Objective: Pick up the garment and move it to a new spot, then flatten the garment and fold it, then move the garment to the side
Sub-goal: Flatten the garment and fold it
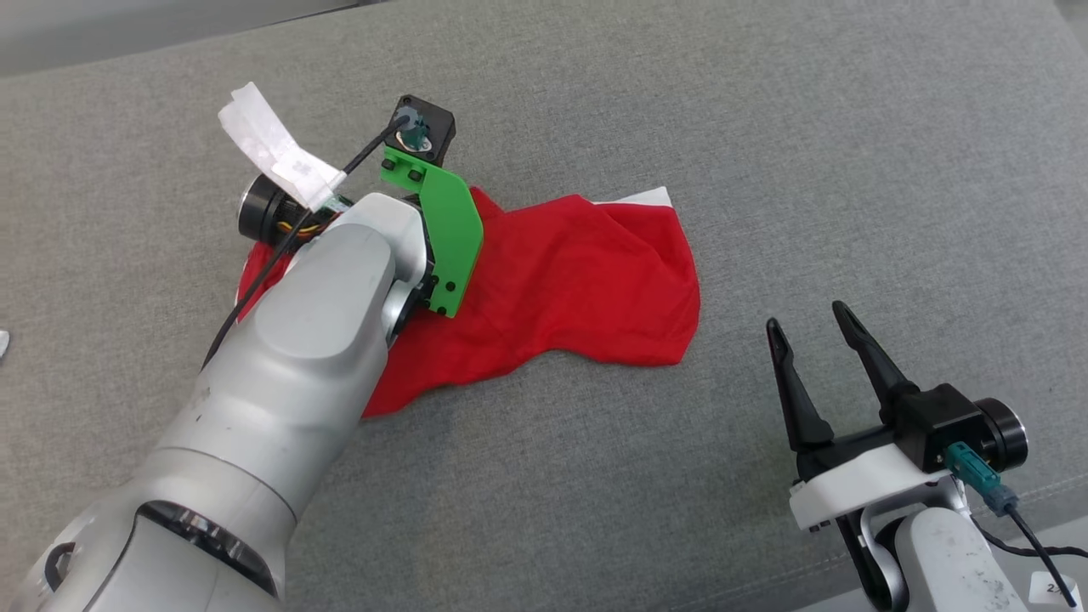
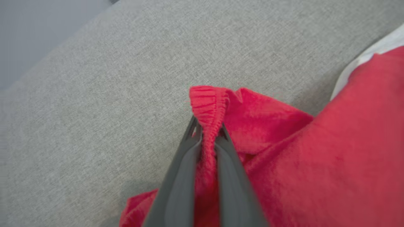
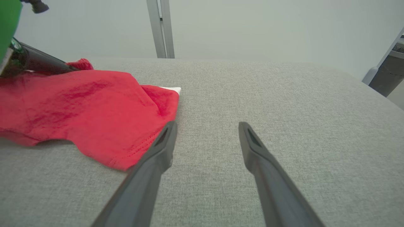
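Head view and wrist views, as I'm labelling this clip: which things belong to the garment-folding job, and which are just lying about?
Job: red garment; left hand, shut on its ribbed edge; right hand, open, apart from it; grey cushion under it.
Lying about: white scrap at the head view's left edge; metal post behind the cushion.

Ahead of my right pincer [image 1: 806, 316] and off to its right I have bare grey surface [image 1: 850, 170], free to pass through. To its left the red garment [image 1: 578, 280] lies rumpled, hem near the finger. Past that my left arm [image 1: 297, 357] blocks the way, left pincer [image 2: 209, 126] clamped on cloth.
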Motion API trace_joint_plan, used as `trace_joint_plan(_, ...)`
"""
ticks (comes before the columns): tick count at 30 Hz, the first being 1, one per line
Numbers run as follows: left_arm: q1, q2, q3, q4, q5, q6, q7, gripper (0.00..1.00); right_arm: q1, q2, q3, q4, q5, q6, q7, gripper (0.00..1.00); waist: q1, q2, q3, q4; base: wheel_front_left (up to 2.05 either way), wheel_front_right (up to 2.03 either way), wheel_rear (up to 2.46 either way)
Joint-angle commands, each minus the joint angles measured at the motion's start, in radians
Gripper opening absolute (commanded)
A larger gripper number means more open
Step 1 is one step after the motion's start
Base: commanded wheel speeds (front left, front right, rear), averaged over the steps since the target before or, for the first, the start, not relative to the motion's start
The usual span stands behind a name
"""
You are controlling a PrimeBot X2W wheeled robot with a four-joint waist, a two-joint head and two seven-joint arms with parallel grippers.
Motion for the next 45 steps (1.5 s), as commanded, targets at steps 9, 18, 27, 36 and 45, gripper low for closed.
trace_joint_plan(9, -0.022, 0.004, -0.027, -0.117, -0.030, -0.039, -0.275, 0.00, 0.038, -0.003, -0.039, 0.007, -0.021, -0.001, -0.002, 1.00, -0.0001, 0.0000, -0.077, 0.071, 0.00, 0.00, 0.00)
trace_joint_plan(18, 0.194, 0.032, -0.078, -0.244, -0.040, -0.060, -0.504, 0.00, 0.101, -0.003, -0.098, 0.007, -0.035, -0.001, -0.002, 1.00, -0.0001, 0.0000, -0.144, 0.144, 0.00, 0.00, 0.00)
trace_joint_plan(27, 0.507, 0.137, -0.055, -0.462, -0.092, 0.030, -0.593, 0.00, 0.133, -0.003, -0.119, 0.006, -0.035, -0.001, -0.002, 1.00, -0.0001, 0.0000, -0.187, 0.193, 0.00, 0.00, 0.00)
trace_joint_plan(36, 0.727, 0.241, -0.025, -0.585, -0.137, 0.115, -0.608, 0.00, 0.143, -0.003, -0.137, 0.006, -0.041, -0.001, -0.002, 1.00, -0.0001, 0.0000, -0.210, 0.212, 0.00, 0.00, 0.00)
trace_joint_plan(45, 0.773, 0.269, 0.016, -0.535, -0.110, 0.129, -0.633, 0.00, 0.131, -0.003, -0.143, 0.011, -0.044, -0.001, -0.002, 1.00, -0.0001, 0.0000, -0.216, 0.209, 0.00, 0.00, 0.00)
